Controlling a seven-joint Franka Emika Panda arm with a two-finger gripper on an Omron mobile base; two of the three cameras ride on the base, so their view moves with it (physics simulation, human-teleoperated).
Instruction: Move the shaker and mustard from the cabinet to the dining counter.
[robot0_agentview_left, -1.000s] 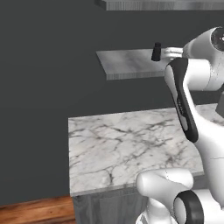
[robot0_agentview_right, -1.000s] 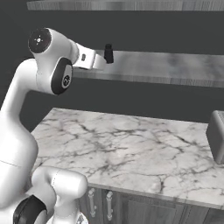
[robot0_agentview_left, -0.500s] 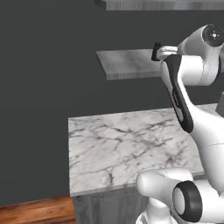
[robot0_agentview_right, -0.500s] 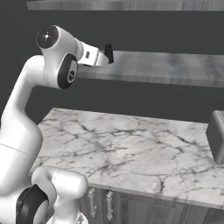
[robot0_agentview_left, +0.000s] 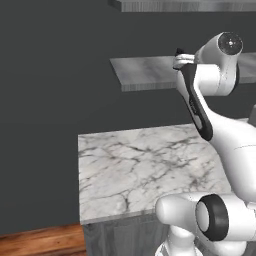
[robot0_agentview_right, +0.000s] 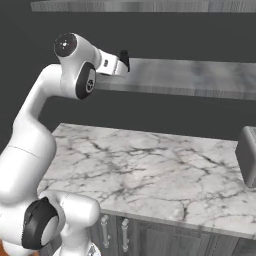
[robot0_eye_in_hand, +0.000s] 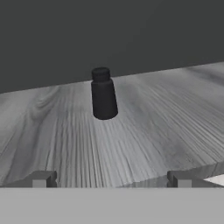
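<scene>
The shaker (robot0_eye_in_hand: 103, 94), a small black tapered cylinder with a narrower cap, stands upright on the cabinet's grey streaked shelf (robot0_eye_in_hand: 166, 113), close to the dark back wall. My gripper (robot0_eye_in_hand: 111, 179) is open and empty. It hovers at the shelf's front edge, facing the shaker, well short of it. From the base, the gripper (robot0_agentview_left: 178, 52) (robot0_agentview_right: 124, 60) sits at the left end of the middle shelf (robot0_agentview_left: 145, 70) (robot0_agentview_right: 190, 75). The mustard and the dining counter are out of view.
A marble counter (robot0_agentview_left: 140, 165) (robot0_agentview_right: 150, 165) over handled doors lies below the shelf, under the arm. A dark grey box (robot0_agentview_right: 248, 155) stands at its right edge. Another shelf (robot0_agentview_left: 185, 5) runs above.
The arm's elbow has risen and swung over, while the hand has moved forward, closer to the shaker. The jaws have stayed open.
</scene>
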